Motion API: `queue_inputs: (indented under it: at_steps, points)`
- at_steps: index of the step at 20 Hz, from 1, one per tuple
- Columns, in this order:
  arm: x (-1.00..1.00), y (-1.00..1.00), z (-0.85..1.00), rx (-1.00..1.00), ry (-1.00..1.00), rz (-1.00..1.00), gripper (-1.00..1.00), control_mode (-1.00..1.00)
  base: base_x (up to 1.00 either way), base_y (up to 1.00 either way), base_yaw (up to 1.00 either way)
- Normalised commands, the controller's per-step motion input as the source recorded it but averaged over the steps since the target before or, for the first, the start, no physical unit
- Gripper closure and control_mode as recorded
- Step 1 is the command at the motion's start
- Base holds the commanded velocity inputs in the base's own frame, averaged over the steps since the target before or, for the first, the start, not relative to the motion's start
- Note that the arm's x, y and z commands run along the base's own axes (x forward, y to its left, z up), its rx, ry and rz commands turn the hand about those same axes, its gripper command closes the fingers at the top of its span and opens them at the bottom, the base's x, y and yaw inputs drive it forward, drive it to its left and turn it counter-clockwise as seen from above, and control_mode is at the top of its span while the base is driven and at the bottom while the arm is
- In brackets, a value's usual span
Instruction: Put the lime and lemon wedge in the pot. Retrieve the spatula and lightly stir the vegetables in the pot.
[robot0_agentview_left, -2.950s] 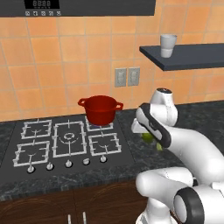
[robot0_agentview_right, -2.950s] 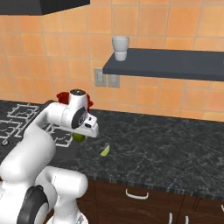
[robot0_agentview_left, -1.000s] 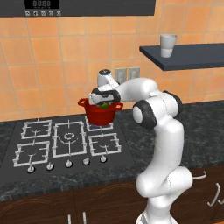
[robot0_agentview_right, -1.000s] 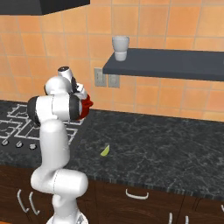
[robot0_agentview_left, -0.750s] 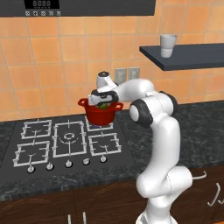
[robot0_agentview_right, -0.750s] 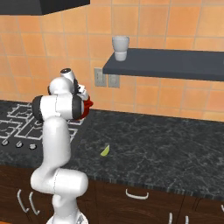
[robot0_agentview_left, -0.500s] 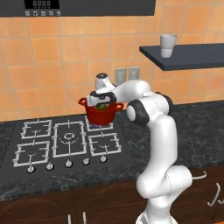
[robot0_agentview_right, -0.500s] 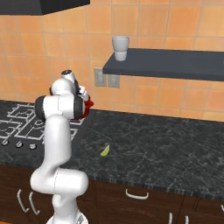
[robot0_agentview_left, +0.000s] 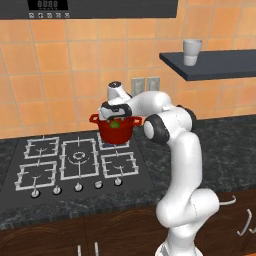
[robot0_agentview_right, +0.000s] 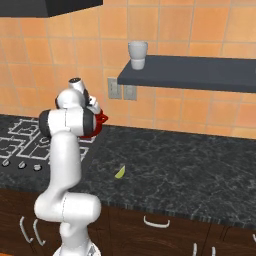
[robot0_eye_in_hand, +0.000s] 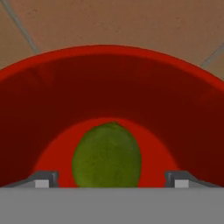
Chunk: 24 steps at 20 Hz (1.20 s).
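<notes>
The red pot (robot0_agentview_left: 116, 134) stands on the back right burner of the stove, and its rim (robot0_agentview_right: 100, 119) peeks out from behind my arm. My gripper (robot0_agentview_left: 116, 116) hangs just over its mouth and is open. In the hand view my gripper (robot0_eye_in_hand: 111, 180) has its fingertips (robot0_eye_in_hand: 43, 179) wide apart, with the round green lime (robot0_eye_in_hand: 107, 156) between them and a gap on each side. The lime (robot0_agentview_left: 115, 124) lies inside the pot. On the dark counter to the right of the stove lies the lemon wedge (robot0_agentview_right: 120, 172). The spatula is out of view.
The gas stove (robot0_agentview_left: 75, 160) has several burners and a row of knobs at its front. A dark wall shelf (robot0_agentview_right: 190, 72) carries a pale grey cup (robot0_agentview_right: 137, 54) above the counter (robot0_agentview_right: 185, 175). Wall sockets sit behind the pot.
Over three seconds the arm swung from the counter to above the pot with the lime. In the last second the hand barely moved, and the lime is now free in the pot.
</notes>
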Motion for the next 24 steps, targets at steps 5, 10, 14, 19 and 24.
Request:
queue_inputs:
  at_steps: [5, 10, 14, 19, 24]
  points:
    - [-0.51, -0.08, 0.51, 0.0, -0.04, 0.0, -1.0, -1.0, 0.0, 0.0, 0.0]
    - [-0.99, -0.44, 0.89, 0.0, -0.16, 0.0, -1.0, -1.0, 0.0, 0.0, 0.0]
    - [-1.0, -0.75, 0.59, 0.0, -0.08, 0.0, -1.0, -1.0, 0.0, 0.0, 0.0]
    - [-1.0, -0.83, 0.07, 0.0, 0.0, -0.03, -1.0, -1.0, 0.0, 0.0, 0.0]
    - [-0.96, -0.84, -0.17, 0.0, 0.09, -0.07, -1.0, -1.0, 0.0, 0.0, 0.0]
